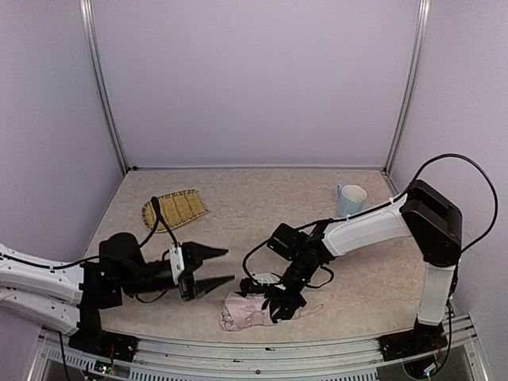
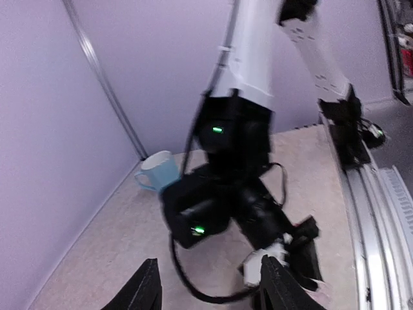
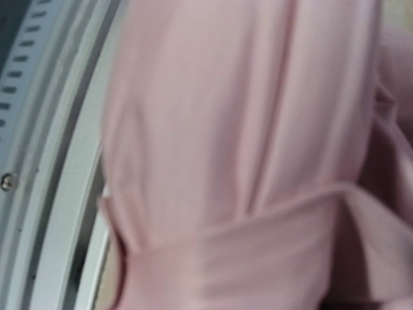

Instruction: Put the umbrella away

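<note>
Top external: the umbrella [image 1: 246, 312] is lying bundled near the front edge of the table [image 1: 262, 206]. The right gripper [image 1: 282, 302] is bearing down on it, grip impossible to tell. The left gripper [image 1: 230, 265] is hovering alongside, fingers spread. Risk: loose fabric slipping, bundle unfurling.

On table [image 1: 262, 190]: umbrella [image 1: 242, 313] front-ctr; tray [image 1: 176, 209] back-L; mug [image 1: 350, 199] back-R.

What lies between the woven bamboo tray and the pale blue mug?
Nothing: the top view shows only bare beige tabletop between the woven bamboo tray and the pale blue mug.
</note>
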Robot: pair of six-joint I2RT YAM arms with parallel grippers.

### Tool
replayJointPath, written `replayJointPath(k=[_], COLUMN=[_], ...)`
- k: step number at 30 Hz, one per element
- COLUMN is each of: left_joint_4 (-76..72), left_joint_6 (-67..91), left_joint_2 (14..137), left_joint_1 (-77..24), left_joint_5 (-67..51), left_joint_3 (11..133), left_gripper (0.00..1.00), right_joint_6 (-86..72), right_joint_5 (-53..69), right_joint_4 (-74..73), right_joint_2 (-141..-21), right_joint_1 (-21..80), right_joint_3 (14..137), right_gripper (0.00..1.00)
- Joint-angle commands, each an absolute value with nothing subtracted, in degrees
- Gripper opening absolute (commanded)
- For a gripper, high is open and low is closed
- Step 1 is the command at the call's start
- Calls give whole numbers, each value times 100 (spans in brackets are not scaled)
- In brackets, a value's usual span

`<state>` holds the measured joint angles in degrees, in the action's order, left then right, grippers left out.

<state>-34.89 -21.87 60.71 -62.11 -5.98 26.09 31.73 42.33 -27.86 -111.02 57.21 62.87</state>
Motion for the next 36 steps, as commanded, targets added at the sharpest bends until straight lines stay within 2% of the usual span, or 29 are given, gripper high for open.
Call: replayJointPath(k=[1,5,6,7,8,11,15,19,23,25,29,33,35,36], left_joint_4=[-3035,-2705,-2654,-2662,-2752,-3113,-3103,-2301,-1789,-1344,-978,-587,-340,-236], left_joint_6=[-2746,-3221,-3371,-3511,-3633,-3930,-3954,-3618,-3476,-3323,-3152,-2893,-2719,-2639], left_joint_2=[6075,6950,7202,7440,7662,8241,8821,9402,9502,9519,9663,9988,10154,10246], left_joint_1=[-7494,-7646,-7645,-7654,-7651,-7619,-7497,-7505,-7451,-7382,-7278,-7173,-7079,-7030], left_joint_5=[-128,388,406,441,543,853,606,630,584,434,-53,-546,-758,-843], left_joint_3=[1514,1945,2051,2141,2206,2312,2582,3028,3096,3272,3419,3737,3968,4078], left_gripper=[54,68,74,88,97,99,99,90,66,55,47,41,34,30], right_joint_6=[3023,3006,3006,3006,3006,3015,3015,3006,2931,2843,2663,2376,2255,2210], right_joint_5=[3445,3459,3455,3450,3441,3438,3445,3475,3415,3364,3284,2864,2619,2522], right_joint_4=[-4413,-4473,-4473,-4478,-4474,-4474,-4474,-4457,-4373,-4307,-4069,-3688,-3539,-3478], right_joint_2=[-11942,-12085,-12112,-12130,-12148,-12181,-12216,-12156,-12025,-11938,-11624,-11064,-10721,-10559], right_joint_1=[5591,5572,5572,5563,5559,5551,5548,5512,5476,5444,5391,5381,5387,5386], right_joint_3=[5947,6091,6100,6110,6122,6144,6191,6209,6223,6255,6244,5996,5808,5704], right_gripper=[0,0,0,0,0,0,0,0,0,9,30,43,48,54])
